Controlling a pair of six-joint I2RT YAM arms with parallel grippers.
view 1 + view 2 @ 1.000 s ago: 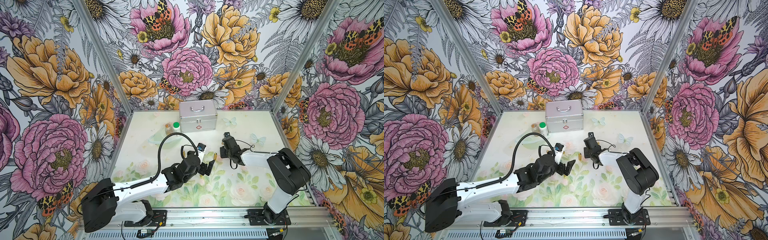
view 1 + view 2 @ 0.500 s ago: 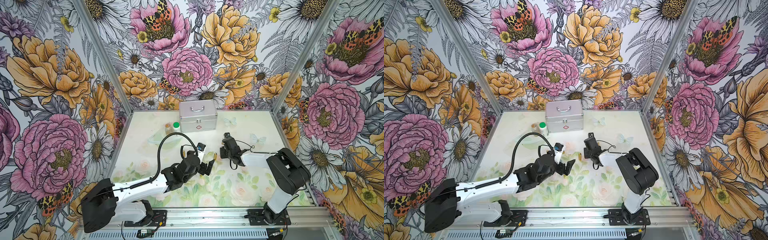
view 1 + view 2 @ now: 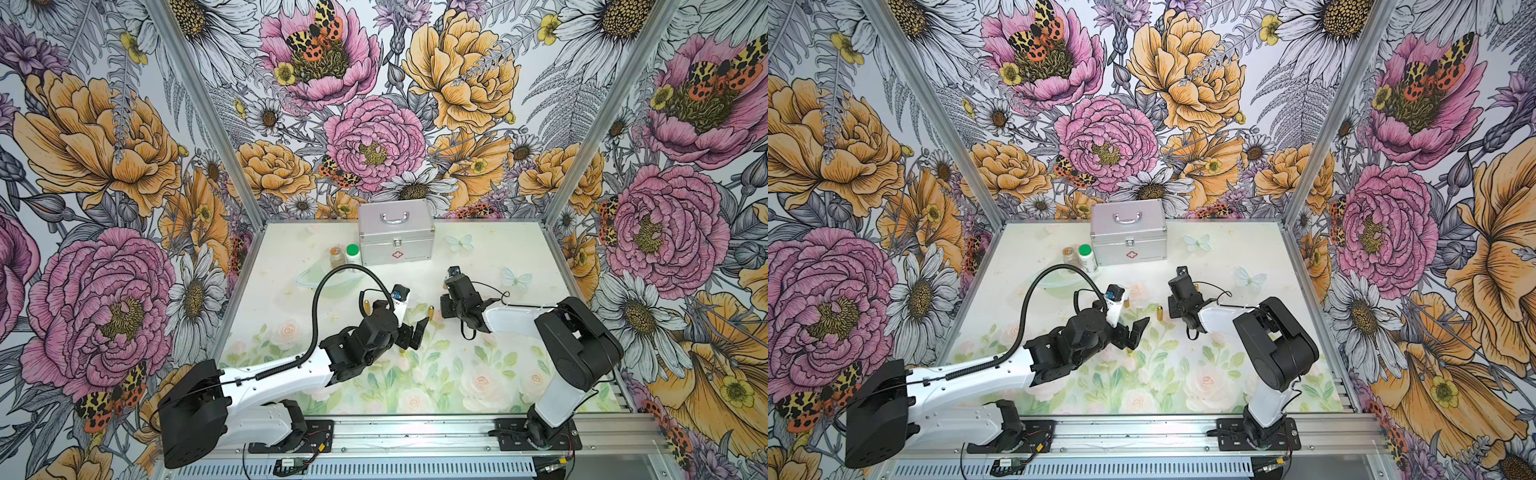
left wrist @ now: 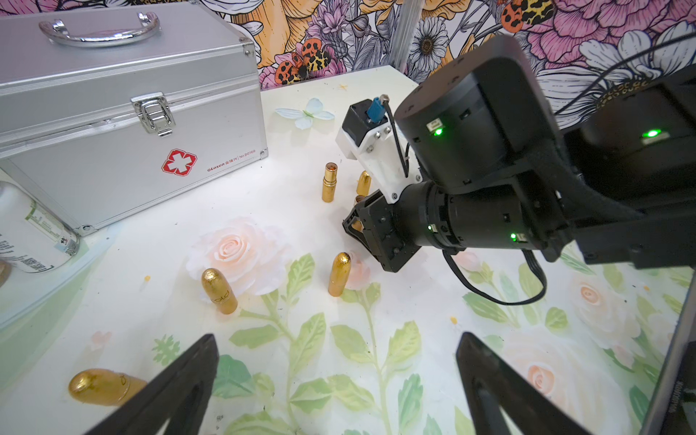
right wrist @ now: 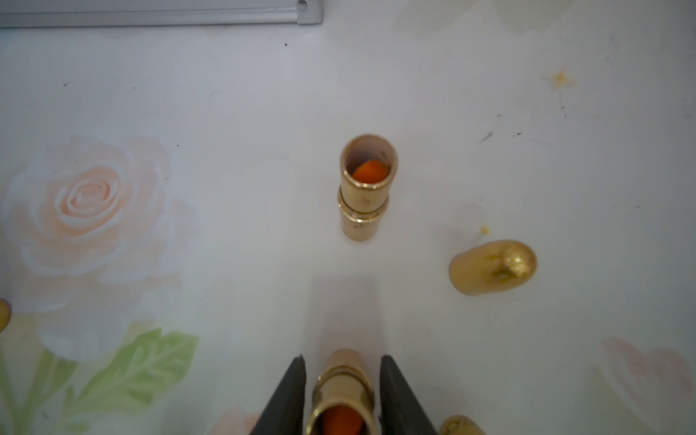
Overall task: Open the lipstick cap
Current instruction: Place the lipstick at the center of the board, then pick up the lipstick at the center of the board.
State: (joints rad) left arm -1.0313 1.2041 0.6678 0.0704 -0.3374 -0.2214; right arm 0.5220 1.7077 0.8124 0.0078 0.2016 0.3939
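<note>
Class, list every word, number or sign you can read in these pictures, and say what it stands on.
"GLosen", "No.B0169": front of the silver case, beside a red cross sign.
Characters between them: too small to read.
"old": embossed on an upright gold cap.
Label on the white bottle: blurred, unreadable.

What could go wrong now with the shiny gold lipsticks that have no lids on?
1. An open lipstick sits between the narrowly parted fingers of the right tool. Pulling away crookedly might tip it over.
2. A second open lipstick stands upright just ahead. A bump could topple it and smear its orange tip.
3. A loose cap stands upright nearby and might topple if nudged.
</note>
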